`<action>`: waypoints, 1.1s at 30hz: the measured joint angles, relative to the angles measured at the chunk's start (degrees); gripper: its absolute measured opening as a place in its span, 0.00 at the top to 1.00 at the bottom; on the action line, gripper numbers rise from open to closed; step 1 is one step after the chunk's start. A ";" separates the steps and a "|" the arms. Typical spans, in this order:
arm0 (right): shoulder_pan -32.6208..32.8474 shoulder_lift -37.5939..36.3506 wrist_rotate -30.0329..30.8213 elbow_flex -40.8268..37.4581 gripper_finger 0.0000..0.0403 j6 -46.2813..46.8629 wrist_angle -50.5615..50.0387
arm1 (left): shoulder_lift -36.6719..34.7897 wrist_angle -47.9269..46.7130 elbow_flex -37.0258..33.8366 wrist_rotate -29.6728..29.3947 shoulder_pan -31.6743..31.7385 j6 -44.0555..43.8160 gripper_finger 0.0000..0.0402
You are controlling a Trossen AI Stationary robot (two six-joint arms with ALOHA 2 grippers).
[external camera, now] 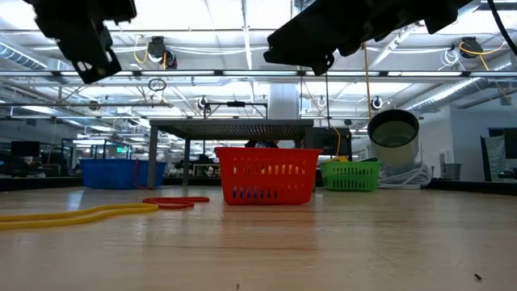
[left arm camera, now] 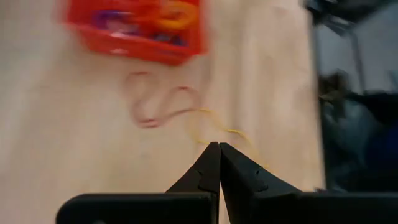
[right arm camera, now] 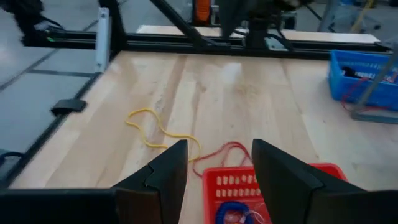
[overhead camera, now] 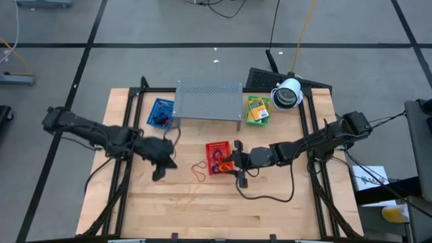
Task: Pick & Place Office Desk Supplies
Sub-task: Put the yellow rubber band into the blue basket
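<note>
Overhead, left gripper fingers closed empty, right gripper fingers apart, hiding part of red basket.

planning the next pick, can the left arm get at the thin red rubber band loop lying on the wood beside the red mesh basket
Probably yes: the red rubber band loop lies on open wood, nothing over it, near the shut left gripper; the red mesh basket sits beside it.
</note>
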 joint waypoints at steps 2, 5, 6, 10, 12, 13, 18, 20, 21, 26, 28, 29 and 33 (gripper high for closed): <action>0.00 -0.01 -0.68 0.00 0.58 -0.09 0.09 | 2.72 3.55 0.00 -0.01 -3.40 -1.09 0.98; 0.02 -0.01 -0.67 0.00 0.58 -0.09 0.00 | 7.49 7.54 0.00 -0.65 -6.88 -6.58 0.97; 0.02 -0.01 -0.67 0.00 0.58 -0.09 0.04 | 9.08 8.54 0.00 -0.85 -7.56 -8.82 0.97; 0.02 -0.01 -0.67 -0.01 0.58 1.05 -0.11 | 15.65 10.86 0.00 -0.96 -8.77 -18.38 0.97; 0.06 -0.01 -0.67 0.00 0.58 1.31 -0.19 | 18.59 11.37 0.00 -0.85 -8.77 -21.79 0.97; 0.20 -0.01 -0.67 0.00 0.58 1.35 -0.38 | 19.90 12.26 0.00 -0.43 -8.77 -23.00 0.97; 0.57 -0.01 -0.82 -0.02 0.58 2.69 -0.46 | 25.04 17.23 0.00 0.29 -8.72 -29.60 0.90; 0.57 -0.01 -0.82 -0.02 0.58 3.51 -0.48 | 26.30 17.38 0.00 -0.70 -8.70 -32.26 0.84; 0.57 -0.01 -0.82 -0.02 0.58 3.88 -0.48 | 26.80 17.58 0.00 -1.32 -8.70 -33.40 0.81; 0.59 -0.01 -0.82 -0.02 0.58 4.75 -0.63 | 28.27 18.28 0.00 -3.15 -8.70 -37.58 0.65; 0.59 -0.01 -0.82 -0.02 0.58 5.15 -0.64 | 28.27 18.33 0.00 -3.46 -8.72 -38.66 0.61; 0.59 -0.01 -0.83 -0.02 0.58 5.34 -0.64 | 28.27 18.53 0.00 -3.48 -8.83 -38.90 0.59; 0.61 -0.01 -0.82 -0.02 0.58 5.46 -0.62 | 28.27 20.25 0.00 -3.75 -9.37 -38.99 0.56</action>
